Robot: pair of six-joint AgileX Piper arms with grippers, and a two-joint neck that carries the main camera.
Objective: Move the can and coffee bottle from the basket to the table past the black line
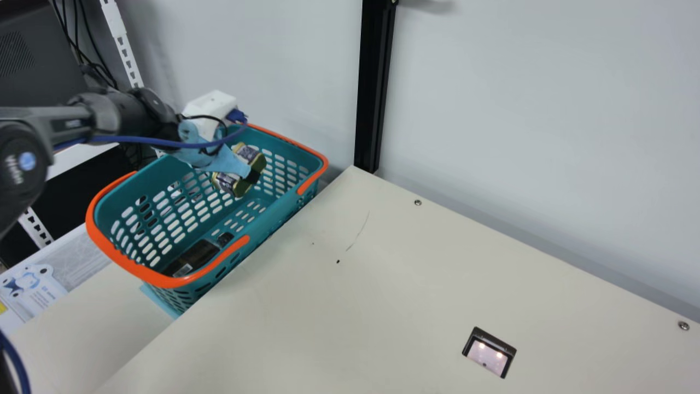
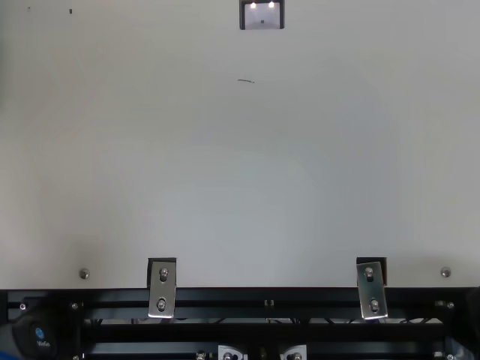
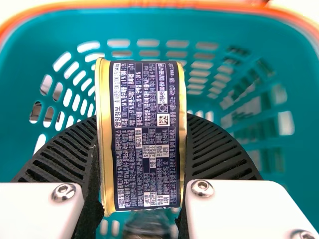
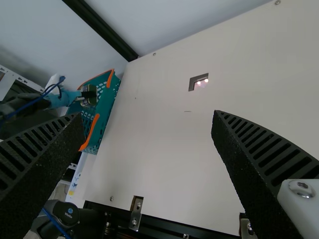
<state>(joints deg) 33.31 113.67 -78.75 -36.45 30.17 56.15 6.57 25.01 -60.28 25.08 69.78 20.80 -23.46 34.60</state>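
In the main view my left gripper point(image 1: 243, 174) is shut on the can point(image 1: 247, 154), which hangs tilted inside the teal basket point(image 1: 126, 265), above its bottom. The left wrist view has the can point(image 3: 145, 129), gold-rimmed with a dark printed label, clamped between both ribbed fingers of my left gripper point(image 3: 142, 162). Down on the basket's floor lies the dark coffee bottle point(image 1: 197, 256), close to the near wall; part of the bottle point(image 3: 146, 226) appears below the can in the left wrist view. My right gripper point(image 4: 149, 144) stands open above the table, nothing between its fingers.
The basket's orange handles rest along its rim, and it stands against the cream table's point(image 1: 350, 306) left edge. A small black-framed recess point(image 1: 489, 353) is set into the table. Behind are a wall and a black post point(image 1: 374, 82); a white slotted rack point(image 1: 123, 44) stands at the left.
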